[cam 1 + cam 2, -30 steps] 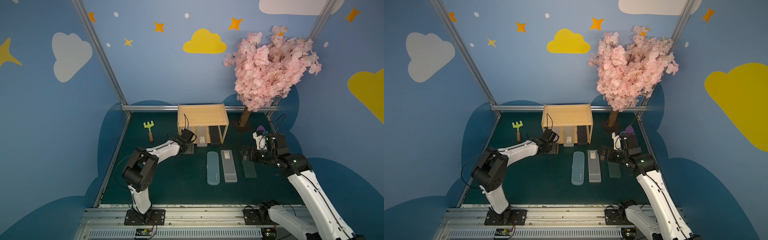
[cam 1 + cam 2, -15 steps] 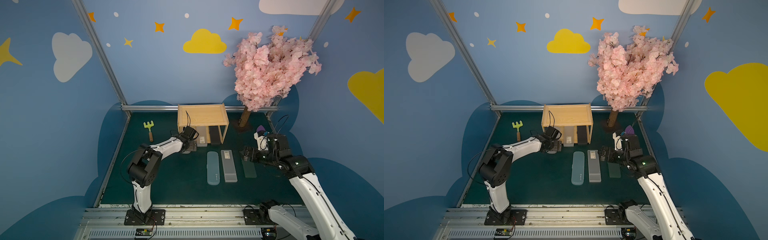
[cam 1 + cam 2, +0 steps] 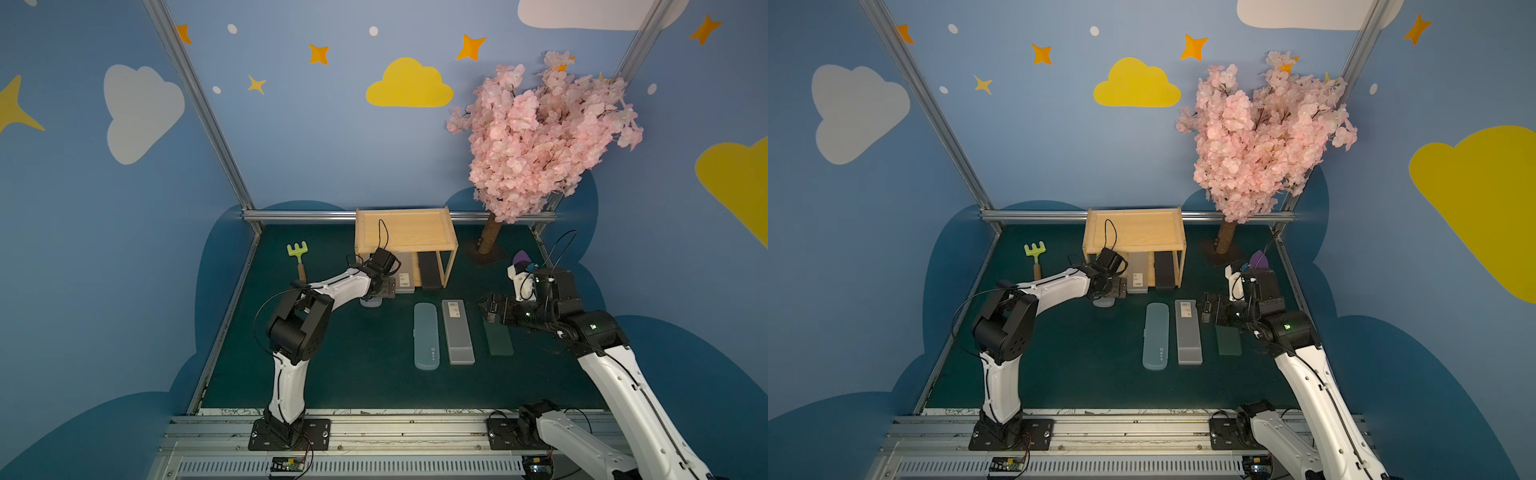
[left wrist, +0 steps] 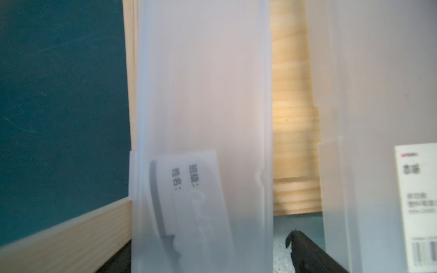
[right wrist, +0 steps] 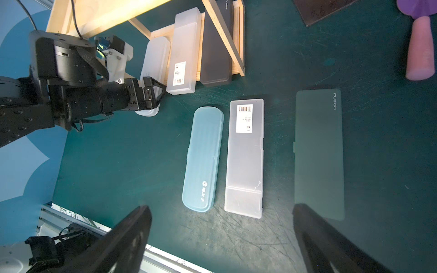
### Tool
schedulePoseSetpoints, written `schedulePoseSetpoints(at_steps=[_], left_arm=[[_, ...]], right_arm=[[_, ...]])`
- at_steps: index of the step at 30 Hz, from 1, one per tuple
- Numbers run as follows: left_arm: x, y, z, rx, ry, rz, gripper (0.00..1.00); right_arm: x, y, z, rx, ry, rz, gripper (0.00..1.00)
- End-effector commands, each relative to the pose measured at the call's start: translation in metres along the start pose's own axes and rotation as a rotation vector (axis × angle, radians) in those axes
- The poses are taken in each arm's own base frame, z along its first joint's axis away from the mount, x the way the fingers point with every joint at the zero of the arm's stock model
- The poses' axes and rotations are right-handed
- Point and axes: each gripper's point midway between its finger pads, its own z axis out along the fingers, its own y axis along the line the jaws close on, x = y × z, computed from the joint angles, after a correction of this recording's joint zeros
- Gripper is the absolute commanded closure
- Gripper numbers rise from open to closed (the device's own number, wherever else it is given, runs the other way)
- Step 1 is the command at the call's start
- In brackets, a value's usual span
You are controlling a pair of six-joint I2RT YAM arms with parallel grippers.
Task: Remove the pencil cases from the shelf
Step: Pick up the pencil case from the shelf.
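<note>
Pencil cases, namely a clear case (image 5: 155, 59), a frosted case (image 5: 183, 54) and a black case (image 5: 216, 52), lie on the bottom board of the shelf (image 3: 405, 230), left gripper (image 5: 153, 94) with jaws apart astride the clear one, right gripper (image 3: 487, 311) spread above a green case (image 3: 498, 338) on the mat (image 3: 353, 353).

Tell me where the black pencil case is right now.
In a top view, the black pencil case lies on the bottom board of the shelf, at its right end toward the tree, right beside the frosted labelled case.
</note>
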Motion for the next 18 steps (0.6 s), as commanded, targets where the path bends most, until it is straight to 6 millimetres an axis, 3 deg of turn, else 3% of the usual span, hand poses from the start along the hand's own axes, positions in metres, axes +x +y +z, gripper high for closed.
schedulePoseSetpoints(at_steps=[1,12,18], left_arm=[[0.003,0.008,0.009,-0.03,0.024,-0.002,0.0],[-0.001,0.008,0.004,-0.018,0.012,-0.001,0.16],[-0.002,0.01,-0.002,-0.019,0.008,-0.002,0.41]], right_arm=[[0.004,-0.005,0.002,0.015,0.015,0.002,0.02],[0.005,-0.005,0.004,0.012,0.018,0.005,0.02],[0.004,-0.004,0.004,0.01,0.017,0.002,0.02]])
